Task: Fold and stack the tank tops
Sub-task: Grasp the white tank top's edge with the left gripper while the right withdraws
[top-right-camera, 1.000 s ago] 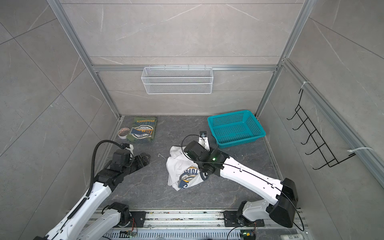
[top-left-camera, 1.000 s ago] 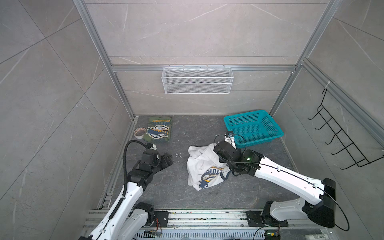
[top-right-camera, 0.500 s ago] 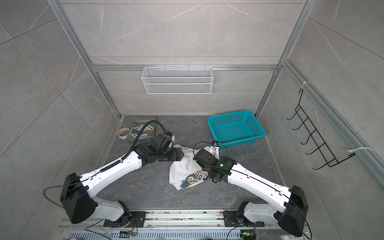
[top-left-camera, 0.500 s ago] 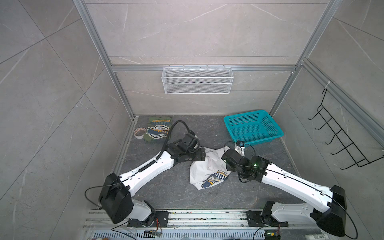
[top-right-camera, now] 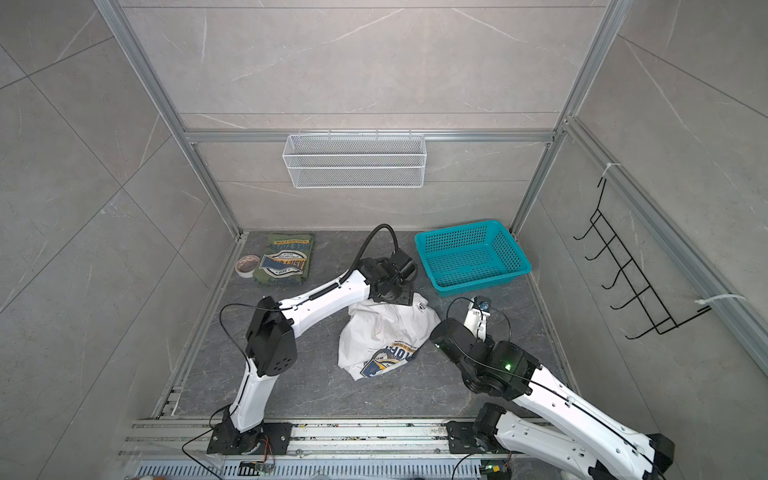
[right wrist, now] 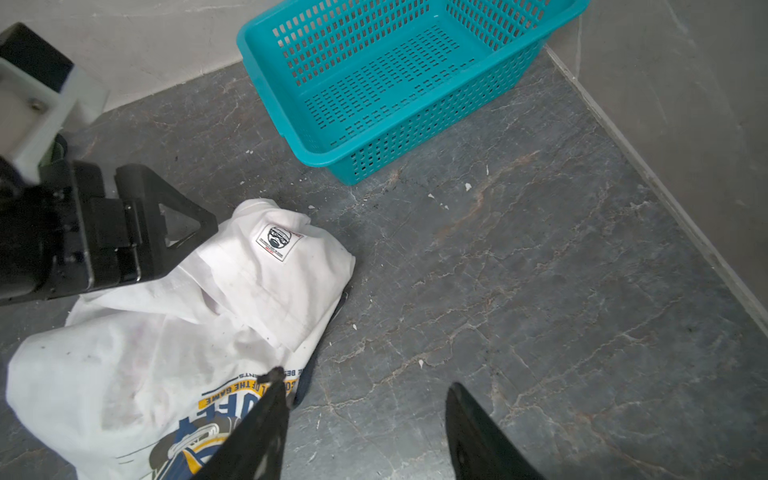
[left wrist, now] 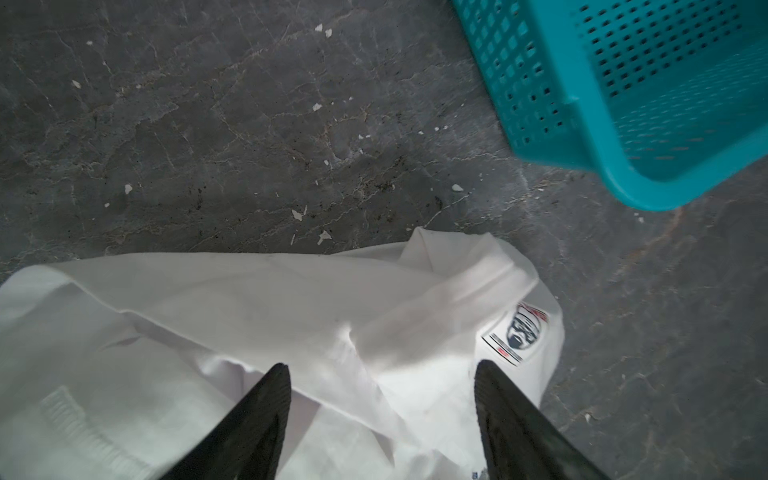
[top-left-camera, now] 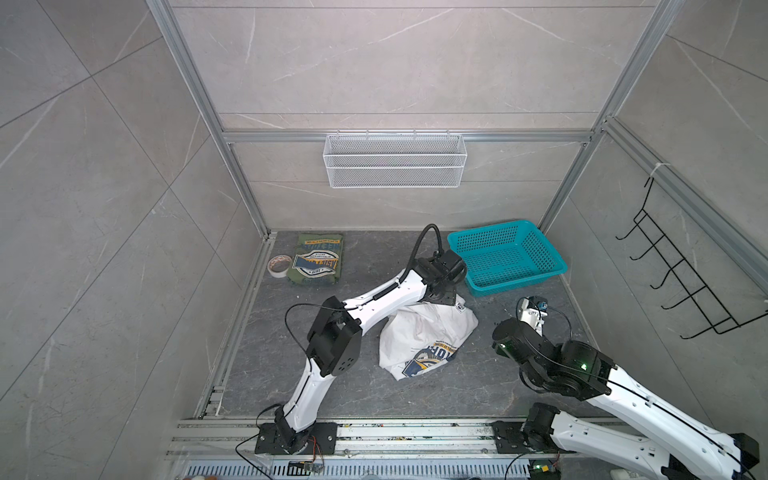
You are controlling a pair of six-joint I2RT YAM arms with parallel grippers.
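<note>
Since the olive tank top (top-left-camera: 318, 259) is already folded at the far left, the left jaws sit wide over the far edge of the crumpled white tank top (top-left-camera: 424, 332) in the middle, I'm guessing to pinch it, while the right jaws hang open and empty just right of it.

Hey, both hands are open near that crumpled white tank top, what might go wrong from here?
The white tank top lies bunched in layers under the open left hand; closing there may pinch several folds and lift a lump. That hand sits close to the teal basket, so a swing could nudge it. The right hand hangs open beside the cloth over the floor, so a one-sided lift might drag the top.
</note>
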